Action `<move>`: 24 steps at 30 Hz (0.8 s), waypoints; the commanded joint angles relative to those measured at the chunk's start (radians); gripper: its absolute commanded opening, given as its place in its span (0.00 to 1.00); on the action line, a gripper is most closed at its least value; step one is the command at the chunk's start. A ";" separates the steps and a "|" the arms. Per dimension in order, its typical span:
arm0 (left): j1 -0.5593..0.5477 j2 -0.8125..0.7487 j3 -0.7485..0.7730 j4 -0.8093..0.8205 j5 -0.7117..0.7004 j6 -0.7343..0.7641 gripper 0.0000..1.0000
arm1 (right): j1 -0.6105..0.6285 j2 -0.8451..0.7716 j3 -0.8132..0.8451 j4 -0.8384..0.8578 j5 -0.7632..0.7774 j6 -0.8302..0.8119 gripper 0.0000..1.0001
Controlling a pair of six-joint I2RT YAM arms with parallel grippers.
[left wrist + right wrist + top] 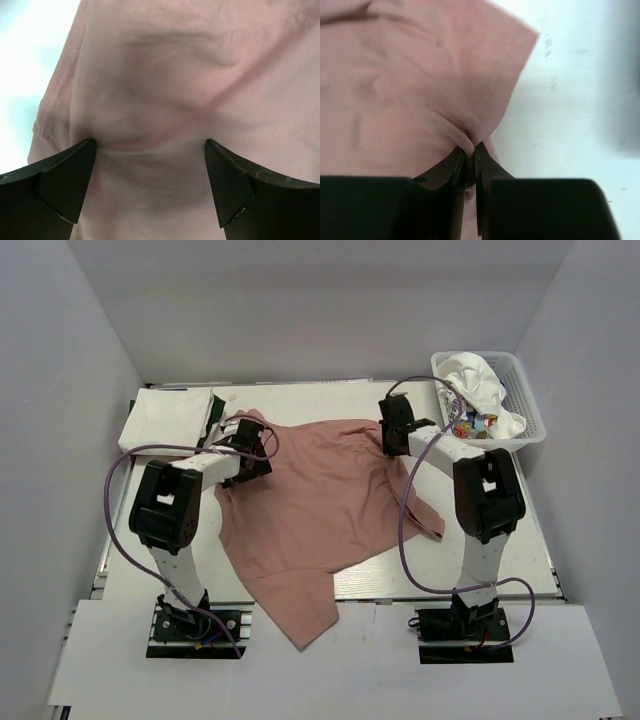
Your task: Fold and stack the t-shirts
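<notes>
Pink t-shirt [330, 510]: lying crumpled on the surface [320, 400].
Left end effector [150, 147]: spread wide, tips on the shirt.
Right end effector [470, 152]: pinching the shirt's hem.

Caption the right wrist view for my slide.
Hem of the soft dusty-pink cloth t-shirt pinched in the right jaws, white tabletop beyond.

The white desk [520, 540] carries a dusty-pink t-shirt [320, 500], spread rumpled across its middle, with one end reaching over the near edge. A folded white t-shirt [165, 420] lies flat in the far left corner. A white lattice basket [497, 444] stands in the far right corner.
</notes>
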 commanded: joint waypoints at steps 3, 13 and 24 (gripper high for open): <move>0.026 0.140 0.086 -0.124 -0.106 -0.018 0.99 | -0.049 0.008 0.103 -0.009 0.111 -0.040 0.13; 0.044 0.184 0.214 -0.066 -0.102 0.123 0.99 | -0.150 0.249 0.458 -0.124 0.097 -0.297 0.59; 0.010 0.103 0.394 -0.142 -0.002 0.160 0.99 | -0.094 -0.166 0.053 -0.037 -0.137 -0.183 0.90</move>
